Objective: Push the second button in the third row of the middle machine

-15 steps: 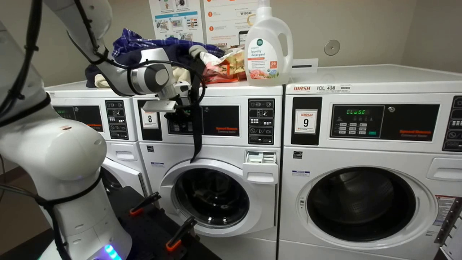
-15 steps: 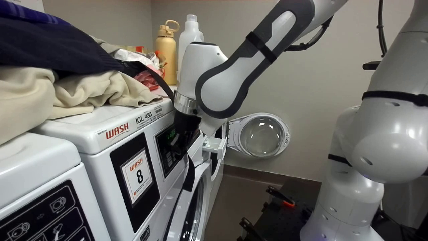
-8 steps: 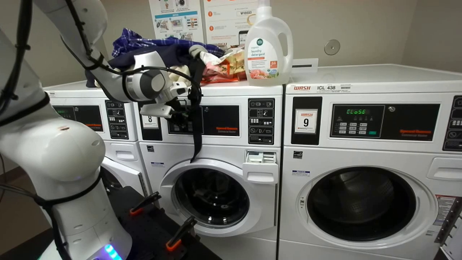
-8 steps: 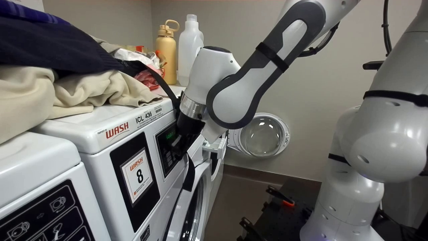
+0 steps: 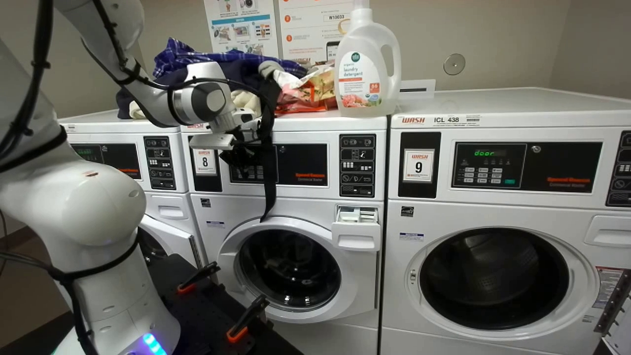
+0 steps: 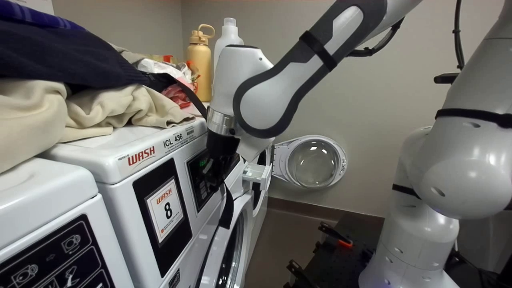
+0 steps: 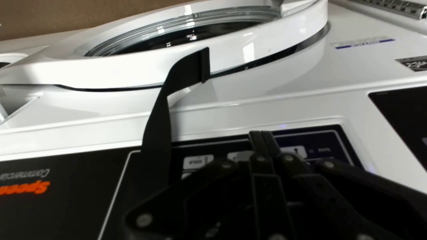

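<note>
The middle machine [image 5: 300,207] is the white washer labelled 8, which also shows in an exterior view [image 6: 164,154]. Its black control panel [image 7: 317,140] fills the lower part of the wrist view. A row of white buttons shows there: a COLD button [image 7: 193,162], a middle button [image 7: 237,155] and a third button [image 7: 297,151] near the label "Temp". My gripper [image 7: 261,133] is shut and empty, fingertips together, over the gap between the middle and third buttons. It hides the other rows. Contact cannot be told. The gripper shows dark against the panel in both exterior views [image 5: 244,160] [image 6: 216,176].
A black strap [image 7: 158,133] hangs over the panel beside the gripper. An open detergent drawer [image 5: 356,231] juts out. Clothes [image 6: 68,80] and a detergent bottle [image 5: 365,69] stand on top. Washer 9 [image 5: 493,212] is alongside. Clamps [image 5: 246,320] sit on the black base.
The wrist dipped and tilted away from the machine half a second ago, then rose back close to its earlier pose. The fingertips stay by the panel. The green displays changed their text.
</note>
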